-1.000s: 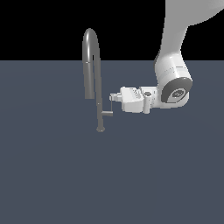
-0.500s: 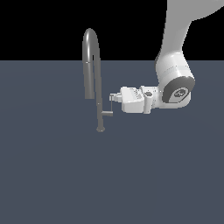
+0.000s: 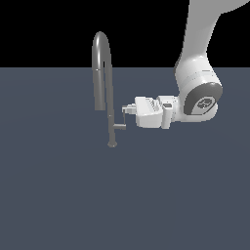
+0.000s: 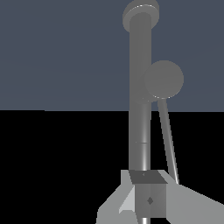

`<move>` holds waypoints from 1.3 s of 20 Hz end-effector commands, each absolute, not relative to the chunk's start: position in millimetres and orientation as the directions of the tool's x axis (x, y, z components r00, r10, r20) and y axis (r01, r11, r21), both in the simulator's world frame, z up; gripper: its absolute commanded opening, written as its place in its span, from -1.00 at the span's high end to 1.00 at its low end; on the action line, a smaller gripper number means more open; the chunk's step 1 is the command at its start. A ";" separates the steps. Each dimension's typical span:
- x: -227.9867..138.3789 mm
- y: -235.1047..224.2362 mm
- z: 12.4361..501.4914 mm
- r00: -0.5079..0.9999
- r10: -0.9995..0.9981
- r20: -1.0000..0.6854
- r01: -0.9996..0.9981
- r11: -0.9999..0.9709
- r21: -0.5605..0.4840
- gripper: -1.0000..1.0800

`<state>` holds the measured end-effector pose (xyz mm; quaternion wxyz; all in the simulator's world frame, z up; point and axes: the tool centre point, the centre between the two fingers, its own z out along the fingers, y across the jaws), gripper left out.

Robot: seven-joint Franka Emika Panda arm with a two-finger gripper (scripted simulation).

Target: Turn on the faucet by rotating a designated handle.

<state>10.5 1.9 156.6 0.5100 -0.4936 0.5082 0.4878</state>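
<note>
While the floor point(image 3: 63, 195) fills the near part of the exterior view as a flat blue-grey sheet, the faucet point(image 3: 104, 88) is seen further back, a little toward the exterior view's left. It is stood upright on a small round base that is set on the floor. A thin straight stem is carried up from the base, and a high arch is made at the top. The thick spout tube is bent back down on the exterior view's left of the stem, and its end is hung well above the floor.

Low on the stem, the handle point(image 3: 120, 126) is seen as a short grey stub that is pointed toward the exterior view's right. A very thin rod is raised from its end.

Just beside that rod, the gripper point(image 3: 127, 109) is held level, with its tips pointed at the faucet from the exterior view's right. The tips are placed at the top of the thin rod, just above the stub. Whether the rod is touched or pinched cannot be told, and whether the fingers are apart or together cannot be told either.

Behind the gripper, the white arm point(image 3: 197, 93) is bent up and out of the top of the picture.

From the wrist view, the stem point(image 4: 141, 109) is seen as a long grey tube, and the thin rod point(image 4: 168, 140) is seen close beside it. A grey fingertip point(image 4: 148, 199) is seen in front of the stem.
</note>
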 end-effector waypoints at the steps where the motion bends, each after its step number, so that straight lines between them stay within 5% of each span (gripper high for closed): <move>1: -0.1 2.3 155.2 0.002 -0.001 -1.000 -0.999 0.033 -0.002 1.00; 19: -34.7 3.5 146.2 0.028 -0.006 -1.000 -0.999 0.037 -0.028 1.00; 26: -63.0 4.4 104.2 0.002 0.000 -1.000 -0.999 0.032 -0.002 1.00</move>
